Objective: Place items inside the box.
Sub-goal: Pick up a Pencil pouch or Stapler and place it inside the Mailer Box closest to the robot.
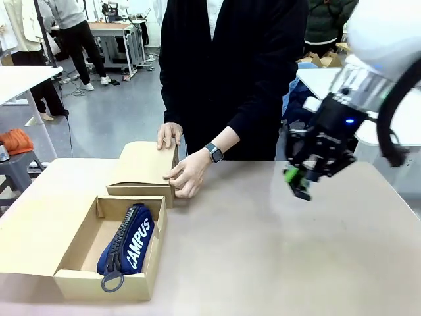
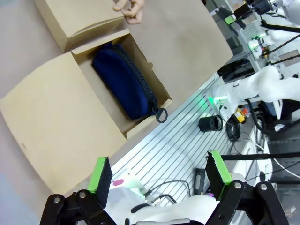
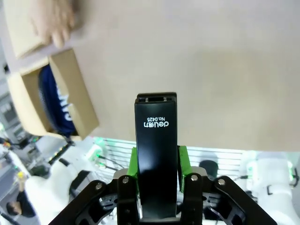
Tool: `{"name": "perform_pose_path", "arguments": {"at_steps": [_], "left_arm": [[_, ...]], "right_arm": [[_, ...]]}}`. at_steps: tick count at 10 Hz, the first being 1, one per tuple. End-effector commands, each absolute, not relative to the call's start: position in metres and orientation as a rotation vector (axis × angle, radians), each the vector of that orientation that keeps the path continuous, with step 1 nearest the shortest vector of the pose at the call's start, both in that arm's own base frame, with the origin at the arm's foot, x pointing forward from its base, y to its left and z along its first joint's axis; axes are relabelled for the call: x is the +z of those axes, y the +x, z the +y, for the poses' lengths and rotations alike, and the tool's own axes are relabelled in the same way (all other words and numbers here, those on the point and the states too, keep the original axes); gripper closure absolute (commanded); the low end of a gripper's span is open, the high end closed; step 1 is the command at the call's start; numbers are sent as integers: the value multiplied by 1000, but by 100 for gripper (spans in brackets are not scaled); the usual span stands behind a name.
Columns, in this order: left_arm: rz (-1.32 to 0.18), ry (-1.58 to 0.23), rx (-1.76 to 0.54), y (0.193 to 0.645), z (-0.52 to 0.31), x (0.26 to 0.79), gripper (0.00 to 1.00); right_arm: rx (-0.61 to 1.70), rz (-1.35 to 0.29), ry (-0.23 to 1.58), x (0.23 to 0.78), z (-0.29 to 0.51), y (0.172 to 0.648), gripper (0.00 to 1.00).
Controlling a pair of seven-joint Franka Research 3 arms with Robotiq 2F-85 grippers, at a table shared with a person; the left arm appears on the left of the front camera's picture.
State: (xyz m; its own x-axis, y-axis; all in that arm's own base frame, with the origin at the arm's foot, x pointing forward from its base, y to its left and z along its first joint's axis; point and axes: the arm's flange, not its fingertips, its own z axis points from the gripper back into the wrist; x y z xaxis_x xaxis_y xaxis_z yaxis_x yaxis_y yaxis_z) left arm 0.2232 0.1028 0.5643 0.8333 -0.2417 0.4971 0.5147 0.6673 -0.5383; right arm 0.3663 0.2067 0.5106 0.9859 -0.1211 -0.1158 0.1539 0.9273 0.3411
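The right gripper [image 1: 299, 181] hangs in the air over the right side of the desk [image 1: 276, 250], well apart from the open box [image 1: 105, 284] at the near left corner. In its wrist view the right gripper [image 3: 157, 161] has its fingers clamped on a black stapler [image 3: 156, 122], green pads [image 3: 133, 161] pressed to both long sides. The stapler stands up along the fingers with white print on its top face, above bare desk. Off to the upper left in that view sits the box [image 3: 79, 103], with a blue pouch [image 3: 56, 101] showing inside it. From the front, that navy pouch [image 1: 128, 240] with white "CAMPUS" lettering lies lengthwise in the box, its zip pull ring hanging over the near wall and the box lid [image 1: 33, 237] folded out flat to the left. Just behind it is a second, closed cardboard box [image 1: 141, 168]. The person across the desk has one hand [image 1: 170, 135] on its top and the other hand [image 1: 189, 174], watch [image 1: 214, 153] on the wrist, against its right side. The left gripper [image 2: 159, 164] is up high, looking down on the box [image 2: 140, 61] and the pouch [image 2: 124, 84]. Its fingers [image 2: 101, 176] are spread wide apart with nothing between them. The closed box [image 2: 75, 18] and the person's fingertips [image 2: 130, 8] sit at the top edge of this view.
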Motion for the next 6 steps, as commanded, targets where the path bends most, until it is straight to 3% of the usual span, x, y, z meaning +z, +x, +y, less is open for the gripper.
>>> {"name": "perform_pose_path", "arguments": {"at_steps": [1, 2, 6], "left_arm": [[-421, -731, -441, 223, 101, 564, 0], [-421, -731, -441, 223, 101, 564, 0], [-421, -731, -441, 223, 101, 564, 0]], "right_arm": [[-157, 72, 374, 512, 244, 391, 63], [-141, 93, 357, 511, 207, 366, 63], [-120, 55, 371, 508, 225, 364, 63]]}}
